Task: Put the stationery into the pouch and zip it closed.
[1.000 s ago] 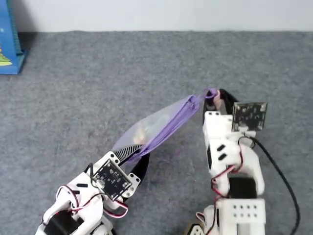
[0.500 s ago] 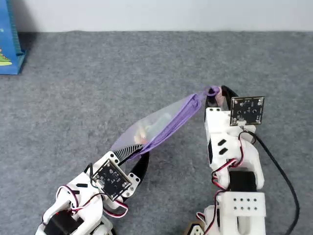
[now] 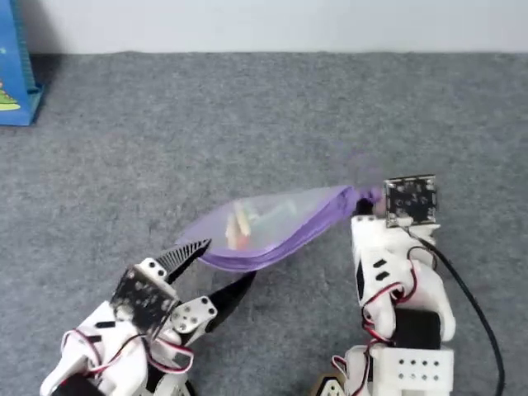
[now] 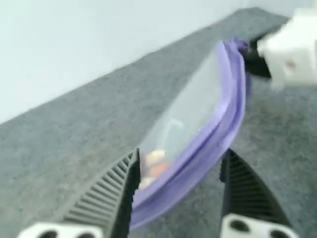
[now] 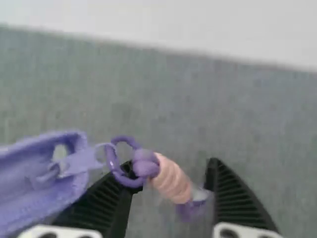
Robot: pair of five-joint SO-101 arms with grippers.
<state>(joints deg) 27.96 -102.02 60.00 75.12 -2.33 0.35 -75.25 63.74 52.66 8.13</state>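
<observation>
1. While the clear plastic pouch with a purple zip edge is in the air above the grey carpeted table, it sits between the two arms. Its long edge runs from the left gripper to the right gripper.
2. Small pieces of stationery, pale and orange, show through the clear wall near the pouch's end by the left arm.
3. The left gripper's jaws are spread wide and grip nothing. In the left wrist view the purple edge passes between the two black ribbed fingers, and I cannot tell whether it touches them.
4. The right gripper's jaws stand apart too. The purple ring zip pull and its pink ribbed charm lie in the gap, resting against one finger and not pinched.
5. The zip slider sits at the pouch's end nearest the right gripper.
6. A blue box stands at the table's far corner, well apart from the pouch.
</observation>
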